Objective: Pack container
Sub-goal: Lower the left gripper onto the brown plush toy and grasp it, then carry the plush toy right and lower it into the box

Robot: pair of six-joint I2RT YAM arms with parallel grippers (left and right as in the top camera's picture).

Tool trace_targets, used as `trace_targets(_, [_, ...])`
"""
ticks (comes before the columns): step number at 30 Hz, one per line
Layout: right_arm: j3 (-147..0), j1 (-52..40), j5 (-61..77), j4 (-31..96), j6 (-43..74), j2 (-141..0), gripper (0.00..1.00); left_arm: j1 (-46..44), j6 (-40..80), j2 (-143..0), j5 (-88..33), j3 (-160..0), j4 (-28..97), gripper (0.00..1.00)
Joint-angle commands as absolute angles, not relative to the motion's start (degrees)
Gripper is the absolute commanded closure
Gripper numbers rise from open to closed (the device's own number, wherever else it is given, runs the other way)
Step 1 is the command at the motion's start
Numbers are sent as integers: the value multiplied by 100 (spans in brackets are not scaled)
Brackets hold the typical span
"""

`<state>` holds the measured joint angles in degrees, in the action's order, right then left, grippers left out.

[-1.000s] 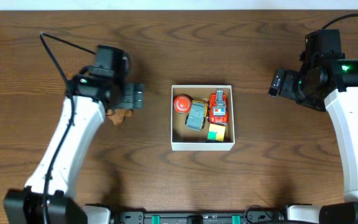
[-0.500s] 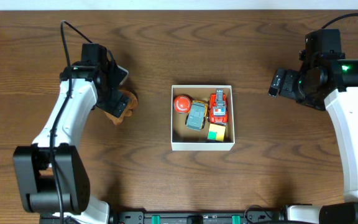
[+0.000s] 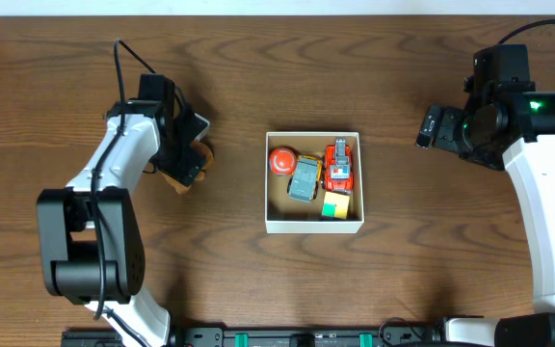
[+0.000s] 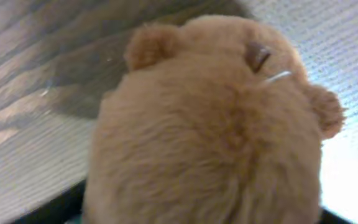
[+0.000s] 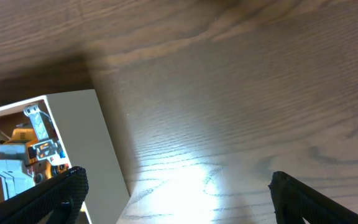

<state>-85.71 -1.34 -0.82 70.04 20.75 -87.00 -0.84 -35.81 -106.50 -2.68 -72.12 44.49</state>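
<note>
The container (image 3: 313,226), a white-walled square box with a tan inside, sits mid-table and holds a red round toy (image 3: 280,160), a grey-blue car (image 3: 304,179), a red fire truck (image 3: 339,166) and a yellow-green block (image 3: 334,204). A brown plush bear (image 3: 175,179) lies on the table left of the box. My left gripper (image 3: 193,149) is down over it. The bear (image 4: 210,124) fills the left wrist view, with the jaws wide on either side. My right gripper (image 3: 430,127) is open and empty, right of the box, whose wall shows in the right wrist view (image 5: 98,155).
The wooden table (image 3: 412,270) runs to a pale strip along the far edge. A black cable (image 3: 123,67) trails from the left arm. The left arm's base stands at the front left and the right arm's at the front right.
My left arm has swung its wrist round over the bear and moved down. The bear has barely moved. The right arm and the box contents have not moved.
</note>
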Motion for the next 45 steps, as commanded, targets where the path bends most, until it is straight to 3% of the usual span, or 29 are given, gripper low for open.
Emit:
trace_targets(1, [-8565,-108,-64,7008,2010,-8637,4,-71,-3636,-10685,-366,-7299,4445,42])
trace_targets(4, [-8565,-108,-64,7008,2008,-8637,4,-71,-3614,-10685,-366,-7299,4445,52])
trace_targets(10, [-8565,-104,-154,7000,2010,-8637,4,-75,-3474,-10680,-370,-7299,4449,81])
trace_targets(11, [-8565,-99,-152,6993,2010,-8637,4,-91,-3437,-10674,-388,-7299,4449,92])
trace_targets(12, [-8565,-84,-152,6991,2010,-8637,4,-108,-3391,-10669,-388,-7299,4449,94])
trace_targets(22, [-8565,137,-148,7013,1973,-8635,4,-517,-3376,-10134,-386,-7301,4475,94])
trace_targets(30, [-8565,150,-150,6982,1922,-8637,4,-1144,-3310,-8888,-386,-7301,4493,94])
trace_targets(37, [-8565,150,-150,6941,1922,-8637,4,-2523,-3229,-8169,-390,-7301,4486,94])
trace_targets(45, [-8565,150,-150,6947,1922,-8637,4,-4075,-3361,-8510,-388,-7299,4469,94])
